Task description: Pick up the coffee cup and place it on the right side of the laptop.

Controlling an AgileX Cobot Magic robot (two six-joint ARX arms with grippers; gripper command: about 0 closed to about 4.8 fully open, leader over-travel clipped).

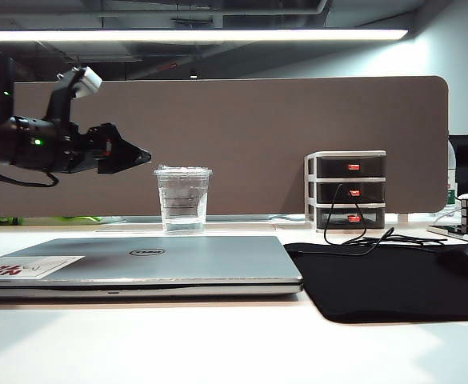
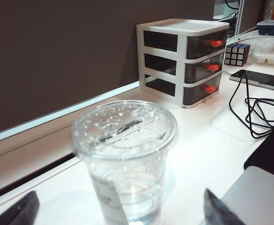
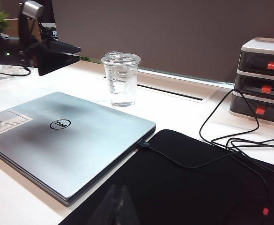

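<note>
1. Left tool point(image 1: 134, 154) hovers above the surface with jaws spread wide, empty, pointing at the coffee cup point(image 1: 183, 199) and just short of it.
2. Coffee cup (clear, lidded, a little liquid inside) stands upright near the surface's back edge, behind the closed laptop point(image 1: 138, 266).
3. Laptop lies flat towards the front edge, a black mat point(image 1: 386, 282) touching its right side.
4. Right tool point(image 3: 115, 206) shows only as a blurred tip above the mat; it is shut and empty.
</note>
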